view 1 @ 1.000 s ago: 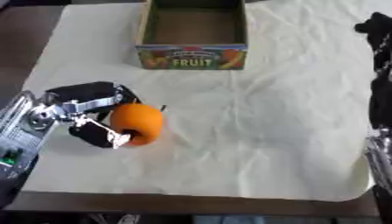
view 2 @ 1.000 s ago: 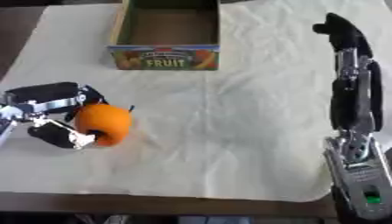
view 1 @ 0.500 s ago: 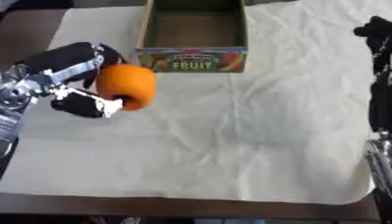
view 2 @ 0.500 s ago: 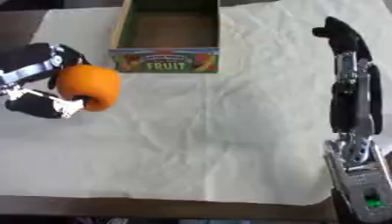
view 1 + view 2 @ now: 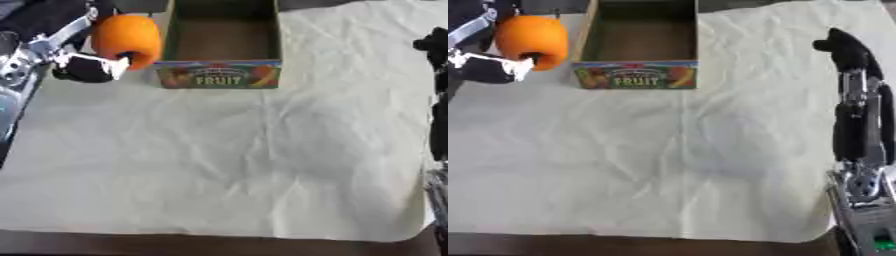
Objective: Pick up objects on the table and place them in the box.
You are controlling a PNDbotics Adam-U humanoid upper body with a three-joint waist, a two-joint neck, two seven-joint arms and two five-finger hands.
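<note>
Left hand (image 5: 74, 47): enters from about 10 o'clock of the left eye view, raised clear of the table surface. Its fingers and thumb are curled round an orange (image 5: 128, 37), thumb tip pressed against the fruit's lower front. The orange is held in the air, just beside the left wall of the box (image 5: 219, 74), at about 9 o'clock from the box opening. It is outside the box, not over the opening.

Box: an open cardboard carton with a green inner lining, standing upright at about 12 o'clock of the work area. Its near face carries a printed fruit picture and the word "FRUIT". The interior floor that shows is brown; nothing can be made out lying in it.

Right hand (image 5: 846, 47): seen at about 3 o'clock of the right eye view, pointing up toward the far edge, fingers straight and relaxed, holding nothing. It is well apart from the box and the orange. The black and silver forearm (image 5: 859, 135) runs down to the lower right corner.

Table cover: a pale, creased cloth (image 5: 236, 165) lies over the table; a dark table edge (image 5: 175, 245) shows along 6 o'clock.
</note>
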